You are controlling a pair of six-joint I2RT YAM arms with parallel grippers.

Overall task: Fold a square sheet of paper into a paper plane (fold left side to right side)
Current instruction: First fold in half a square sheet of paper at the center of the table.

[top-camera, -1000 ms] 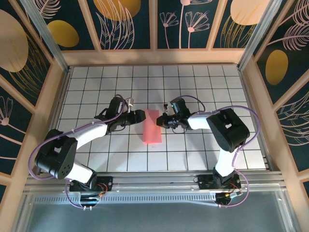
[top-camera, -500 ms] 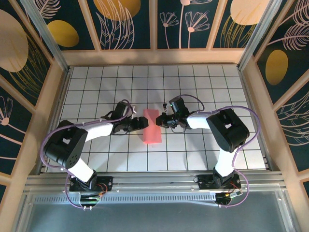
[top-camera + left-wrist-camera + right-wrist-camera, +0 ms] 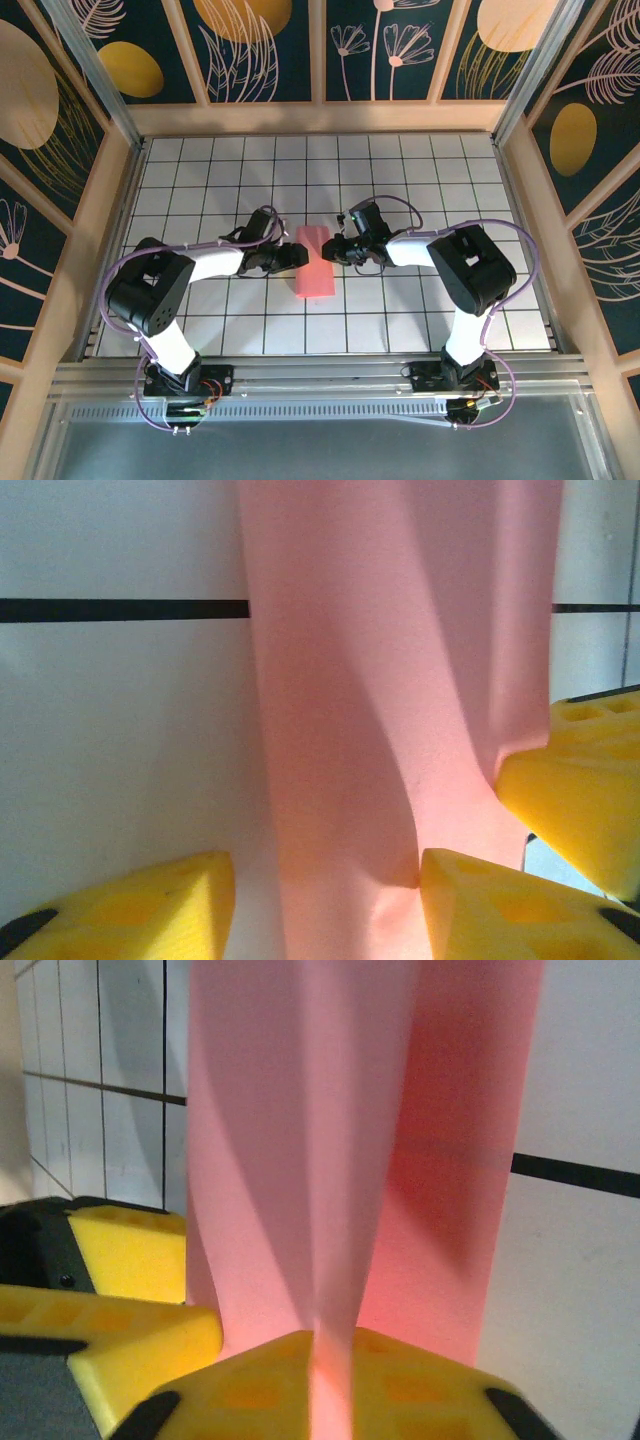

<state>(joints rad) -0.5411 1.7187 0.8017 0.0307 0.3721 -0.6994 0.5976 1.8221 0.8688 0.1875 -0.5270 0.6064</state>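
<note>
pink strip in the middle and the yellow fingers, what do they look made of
The pink strip looks like thin matte paper: it bends in soft creases, and light seems to glow through its layers in the right wrist view. The yellow fingers are likely moulded or printed plastic, matte, with sharp edges and shallow recessed pockets. The exact plastic cannot be told.

A folded pink paper strip lies on the tiled counter. Left fingers and right fingers flank it, seemingly touching its edges.
</note>
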